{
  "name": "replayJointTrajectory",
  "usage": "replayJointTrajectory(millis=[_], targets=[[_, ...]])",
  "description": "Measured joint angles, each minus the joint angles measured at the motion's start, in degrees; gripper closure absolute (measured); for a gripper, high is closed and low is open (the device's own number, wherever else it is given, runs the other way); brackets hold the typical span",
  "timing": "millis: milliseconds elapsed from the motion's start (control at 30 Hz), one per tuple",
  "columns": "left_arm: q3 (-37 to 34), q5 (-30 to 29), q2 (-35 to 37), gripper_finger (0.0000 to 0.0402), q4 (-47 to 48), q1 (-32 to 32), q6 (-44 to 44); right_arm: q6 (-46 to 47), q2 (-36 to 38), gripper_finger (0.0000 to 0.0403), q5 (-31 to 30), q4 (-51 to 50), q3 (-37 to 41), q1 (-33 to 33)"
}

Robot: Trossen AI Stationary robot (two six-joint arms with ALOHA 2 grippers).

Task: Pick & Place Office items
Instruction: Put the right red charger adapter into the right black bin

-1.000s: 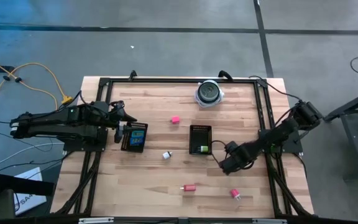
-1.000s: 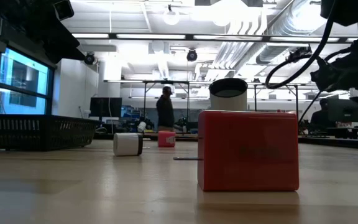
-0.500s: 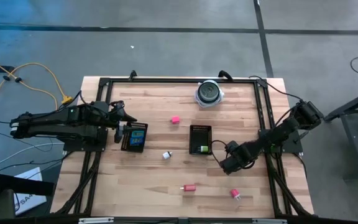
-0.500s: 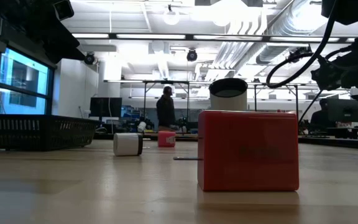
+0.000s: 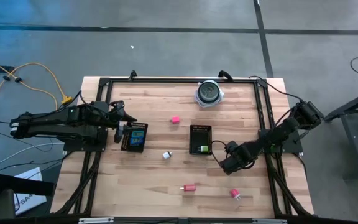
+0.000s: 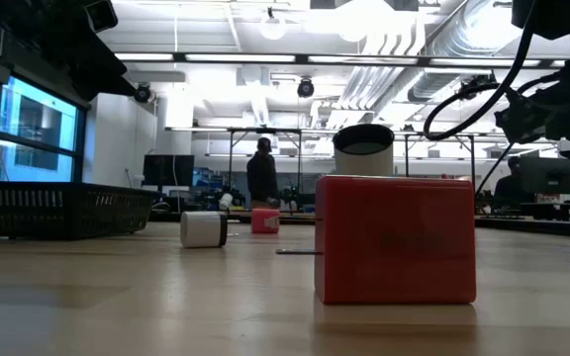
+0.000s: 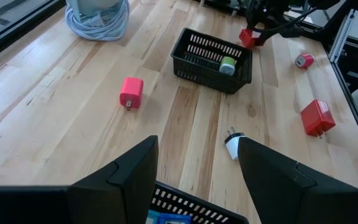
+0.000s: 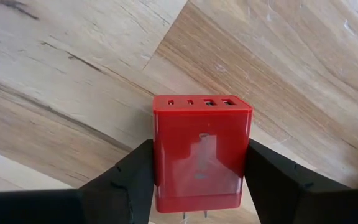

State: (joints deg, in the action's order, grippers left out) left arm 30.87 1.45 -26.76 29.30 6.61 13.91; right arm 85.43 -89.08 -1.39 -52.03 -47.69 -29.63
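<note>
Right end effector holds a red charger just right of the centre tray

In the high view the right end effector (image 5: pixel 229 165), at lower right of the frame, is closed on a red charger block (image 8: pixel 201 152). The mesh tray (image 5: pixel 200 139) with a green item (image 7: pixel 228 65) lies just up-left, so the right arm is nearer. The left end effector (image 5: pixel 120 132), fingers apart and empty, hangs at the left tray (image 5: pixel 133 137).
</note>
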Motion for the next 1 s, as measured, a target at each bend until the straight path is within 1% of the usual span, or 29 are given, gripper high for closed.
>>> replayJointTrajectory(millis=[167, 400, 833, 1000], targets=[[0.0, 0.0, 0.0, 0.0186, 0.0, 0.0, 0.0, -0.7, 0.0, 0.0204, -0.5, 0.0, 0.0, 0.1], [0.0, 0.0, 0.0, 0.0186, 0.0, 0.0, 0.0, -6.5, 2.5, 0.0207, -1.8, 1.6, 0.0, 2.8], [0.0, 0.0, 0.0, 0.0186, 0.0, 0.0, 0.0, -26.6, 7.3, 0.0207, -1.5, 7.7, 0.0, 11.8], [0.0, 0.0, 0.0, 0.0186, 0.0, 0.0, 0.0, -33.9, 7.7, 0.0207, -1.5, 7.4, -2.4, 14.3]])
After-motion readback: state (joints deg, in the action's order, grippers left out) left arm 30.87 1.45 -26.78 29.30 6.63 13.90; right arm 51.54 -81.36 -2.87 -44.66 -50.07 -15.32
